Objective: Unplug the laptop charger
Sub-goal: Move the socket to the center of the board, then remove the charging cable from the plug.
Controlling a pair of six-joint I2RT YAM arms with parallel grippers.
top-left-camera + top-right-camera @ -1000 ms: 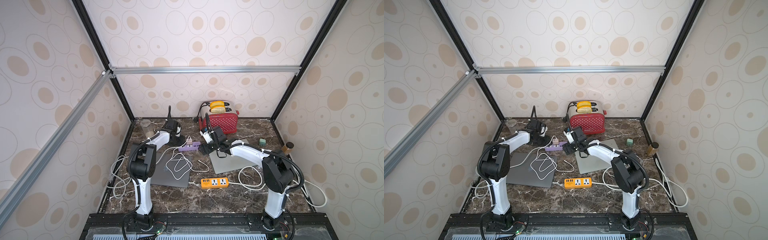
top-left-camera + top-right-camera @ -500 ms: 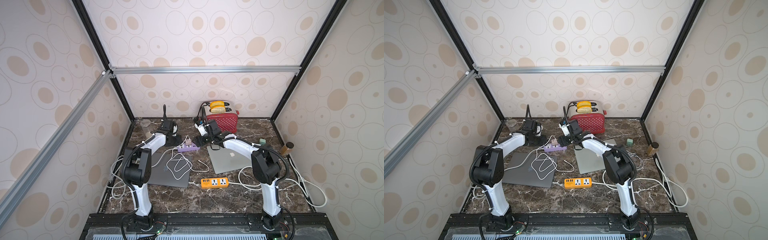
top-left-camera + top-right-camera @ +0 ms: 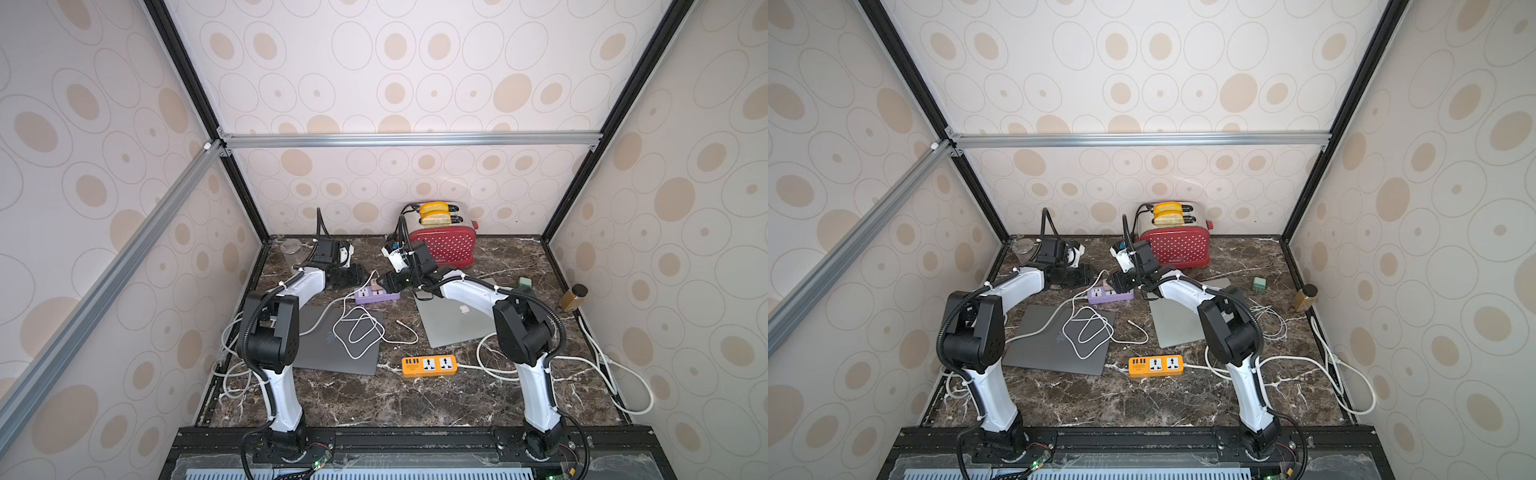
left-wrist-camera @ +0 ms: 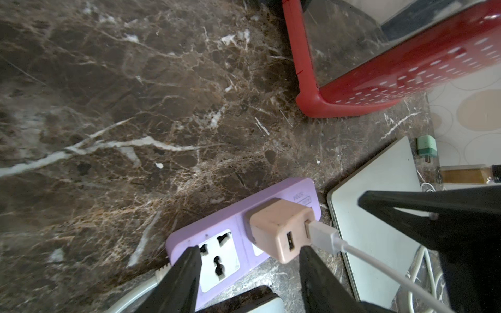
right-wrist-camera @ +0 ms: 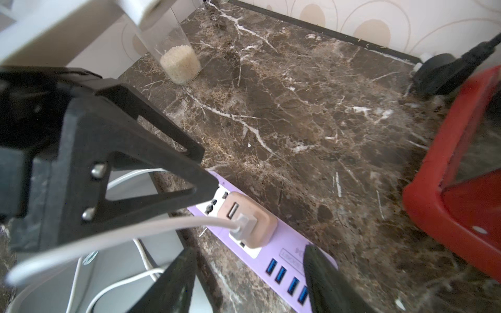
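Note:
A pink laptop charger [image 3: 375, 285] [image 4: 282, 230] [image 5: 248, 220] sits plugged into a purple power strip [image 3: 376, 296] [image 3: 1109, 295] [image 4: 214, 244] [image 5: 287, 260] at the back of the marble table. Its white cable [image 3: 361, 328] loops over a dark grey laptop [image 3: 328, 349]. My left gripper [image 3: 349, 277] [image 4: 249, 248] is open and straddles the strip's socket end, with one fingertip [image 5: 211, 187] above that end. Over the strip's USB end my right gripper [image 3: 389, 284] [image 5: 249, 248] is open, the charger just past its fingertips. Neither gripper holds the charger.
A red toaster [image 3: 442, 247] stands close behind the strip. A silver laptop [image 3: 453, 320] lies under my right arm. An orange power strip [image 3: 428, 365] lies nearer the front. A glass of rice [image 5: 180, 65] stands at the back left, a green adapter [image 3: 524, 283] and an amber bottle [image 3: 573, 297] at the right.
My right gripper has swung left from over the silver laptop to the purple strip, and its jaws have narrowed. The left gripper has stayed at the strip's other end.

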